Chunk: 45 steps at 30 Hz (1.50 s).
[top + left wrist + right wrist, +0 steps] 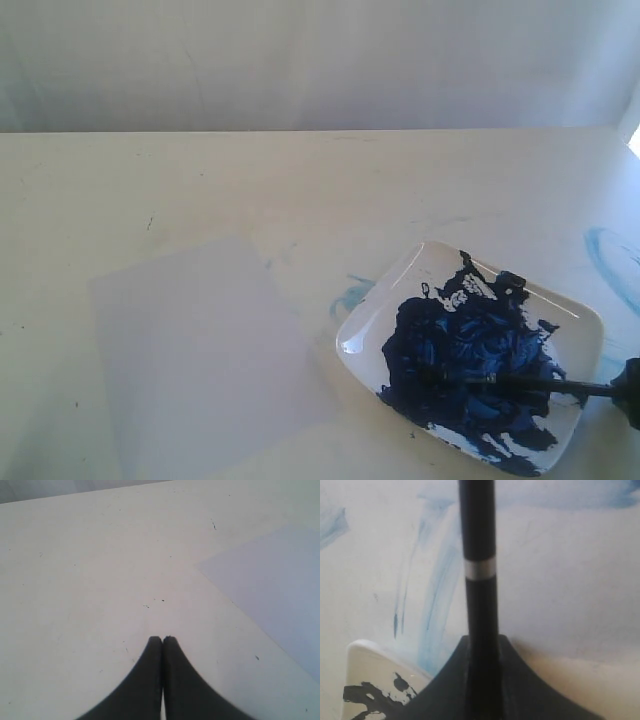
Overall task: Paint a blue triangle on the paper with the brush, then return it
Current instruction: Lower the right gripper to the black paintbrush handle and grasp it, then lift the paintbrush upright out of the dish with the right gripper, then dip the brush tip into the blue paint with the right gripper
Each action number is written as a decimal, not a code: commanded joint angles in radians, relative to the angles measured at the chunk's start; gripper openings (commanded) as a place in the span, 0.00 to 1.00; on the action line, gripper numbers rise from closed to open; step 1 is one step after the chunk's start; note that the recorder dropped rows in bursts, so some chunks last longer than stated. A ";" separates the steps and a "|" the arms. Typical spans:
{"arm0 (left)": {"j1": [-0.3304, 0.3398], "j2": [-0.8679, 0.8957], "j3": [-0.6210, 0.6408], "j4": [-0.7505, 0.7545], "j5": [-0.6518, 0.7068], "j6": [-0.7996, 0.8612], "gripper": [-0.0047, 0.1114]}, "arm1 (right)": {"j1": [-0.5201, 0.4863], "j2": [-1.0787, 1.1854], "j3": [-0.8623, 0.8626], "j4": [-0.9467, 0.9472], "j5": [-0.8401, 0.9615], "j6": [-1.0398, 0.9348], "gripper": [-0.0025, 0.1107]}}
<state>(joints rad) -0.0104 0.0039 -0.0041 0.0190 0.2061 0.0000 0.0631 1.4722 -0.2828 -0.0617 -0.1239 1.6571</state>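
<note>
Brush (530, 384) lies low across the dish (415, 268), tip end buried in the dark-blue paint (460, 345), handle running out to the right edge of the exterior view. Right gripper (630, 392) has it there. Wrist view confirms: fingers clamped on the black shaft (479, 540), one each side, with the silver band (480, 569) just past the fingertips (451, 660).

Dish sits right of centre on the table (300, 190), most of its white floor covered in paint. Light-blue smears (350, 292) mark the table beside its left corner, more out near the right edge.

Paper (200, 350) lies flat left of the dish, close but not touching, surface plain pale grey.

Left gripper (162, 640) is closed on nothing, fingertips pressed together over bare table, with a paper (270, 585) corner nearby. It doesn't touch the table.
</note>
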 commanded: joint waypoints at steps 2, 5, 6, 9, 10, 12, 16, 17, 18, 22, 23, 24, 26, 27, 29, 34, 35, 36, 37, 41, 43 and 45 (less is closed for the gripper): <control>-0.002 -0.004 0.004 -0.003 -0.001 0.000 0.04 | -0.004 0.001 0.006 0.029 -0.042 0.004 0.07; -0.002 -0.004 0.004 -0.003 -0.001 0.000 0.04 | -0.004 0.001 0.006 0.044 -0.085 0.004 0.07; -0.002 -0.004 0.004 -0.003 -0.001 0.000 0.04 | -0.004 -0.002 0.006 0.044 -0.095 0.004 0.07; -0.002 -0.004 0.004 -0.003 -0.001 0.000 0.04 | -0.004 -0.037 0.006 0.069 -0.132 0.004 0.07; -0.002 -0.004 0.004 -0.003 -0.001 0.000 0.04 | -0.004 -0.047 0.006 0.069 -0.147 0.004 0.07; -0.002 -0.004 0.004 -0.003 -0.001 0.000 0.04 | -0.004 -0.086 0.006 0.070 -0.186 0.004 0.07; -0.002 -0.004 0.004 -0.003 -0.001 0.000 0.04 | -0.004 -0.149 0.006 0.127 -0.234 -0.039 0.07; -0.002 -0.004 0.004 -0.003 -0.001 0.000 0.04 | -0.004 -0.158 0.006 0.153 -0.271 -0.089 0.07; -0.002 -0.004 0.004 -0.003 -0.001 0.000 0.04 | -0.004 -0.169 0.006 0.157 -0.303 -0.148 0.07; -0.002 -0.004 0.004 -0.003 -0.001 0.000 0.04 | -0.004 -0.199 0.006 0.157 -0.616 -0.565 0.07; -0.002 -0.004 0.004 -0.003 -0.001 0.000 0.04 | -0.004 -0.213 0.004 0.155 -0.742 -0.600 0.07; -0.002 -0.004 0.004 -0.003 -0.001 0.000 0.04 | -0.004 -0.219 0.004 0.143 -0.807 -0.610 0.07; -0.002 -0.004 0.004 -0.003 -0.001 0.000 0.04 | -0.004 -0.241 -0.009 0.062 -0.941 -0.678 0.07; -0.002 -0.004 0.004 -0.003 -0.001 0.000 0.04 | -0.004 -0.250 -0.020 0.037 -0.945 -0.696 0.07; -0.002 -0.004 0.004 -0.003 -0.001 0.000 0.04 | -0.004 -0.274 -0.061 -0.049 -0.897 -0.696 0.07; -0.002 -0.004 0.004 -0.003 -0.001 0.000 0.04 | -0.004 -0.336 -0.265 -0.429 -0.497 -0.717 0.02; -0.002 -0.004 0.004 -0.003 -0.001 0.000 0.04 | -0.004 -0.349 -0.319 -0.566 -0.412 -0.707 0.02; -0.002 -0.004 0.004 -0.003 -0.001 0.000 0.04 | -0.004 -0.357 -0.339 -0.630 -0.384 -0.696 0.02; -0.002 -0.004 0.004 -0.003 -0.001 0.000 0.04 | -0.004 -0.366 -0.354 -0.679 -0.362 -0.677 0.02; -0.002 -0.004 0.004 -0.003 -0.001 0.000 0.04 | -0.004 -0.391 -0.390 -0.876 -0.263 -0.568 0.02; -0.002 -0.004 0.004 -0.003 -0.001 0.000 0.04 | -0.004 -0.400 -0.392 -0.992 -0.236 -0.481 0.02; -0.002 -0.004 0.004 -0.003 -0.001 0.000 0.04 | -0.004 -0.404 -0.392 -1.108 -0.242 -0.386 0.02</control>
<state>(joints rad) -0.0104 0.0039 -0.0041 0.0190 0.2061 0.0000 0.0631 1.0793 -0.6670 -1.0002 -0.3818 1.1502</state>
